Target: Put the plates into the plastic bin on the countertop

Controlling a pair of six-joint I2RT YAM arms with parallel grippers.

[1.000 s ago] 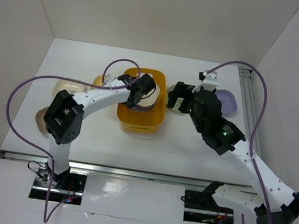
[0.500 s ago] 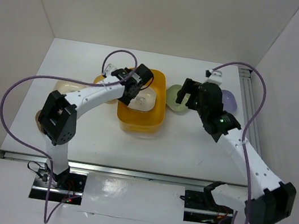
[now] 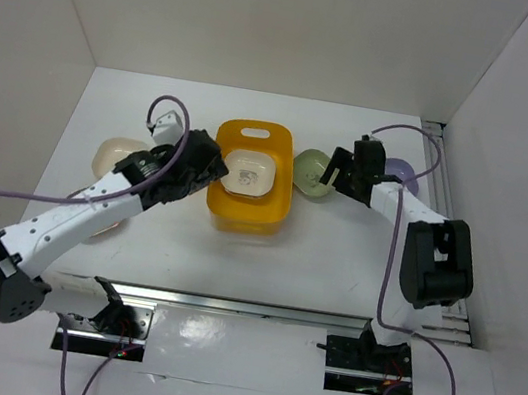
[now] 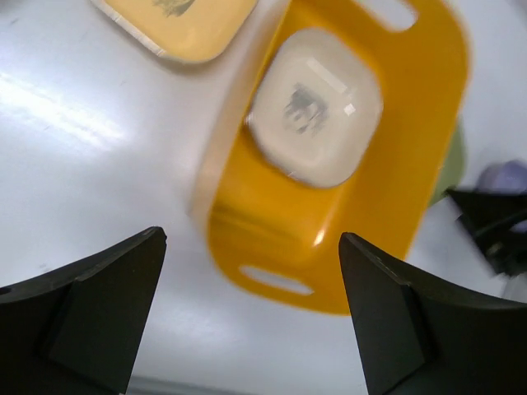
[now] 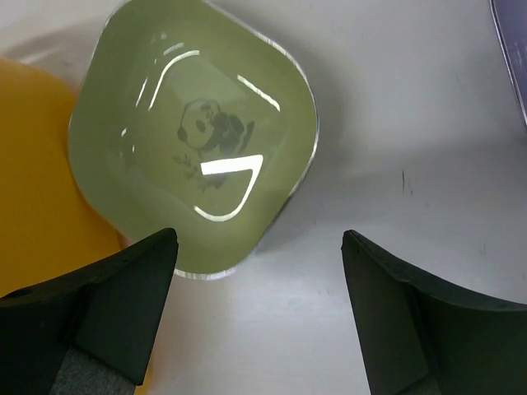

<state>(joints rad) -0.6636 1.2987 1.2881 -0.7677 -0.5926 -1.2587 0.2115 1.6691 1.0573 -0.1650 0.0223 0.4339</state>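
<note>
White countertop (image 3: 335, 260) bearing deep yellow-orange plastic bin (image 3: 241, 216) with slot handles, cream plate (image 3: 249, 173) lying inside it, centre print blurred, green plate (image 5: 193, 164) showing panda print, sitting just beside bin, left gripper (image 4: 251, 237) hovering wide and empty, right gripper (image 5: 259, 237) spreading wide above green plate.

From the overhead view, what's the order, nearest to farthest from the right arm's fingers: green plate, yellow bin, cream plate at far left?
1. green plate, right at the fingers.
2. plastic bin, mid-table, just left of it.
3. cream plate, far left side.
</note>
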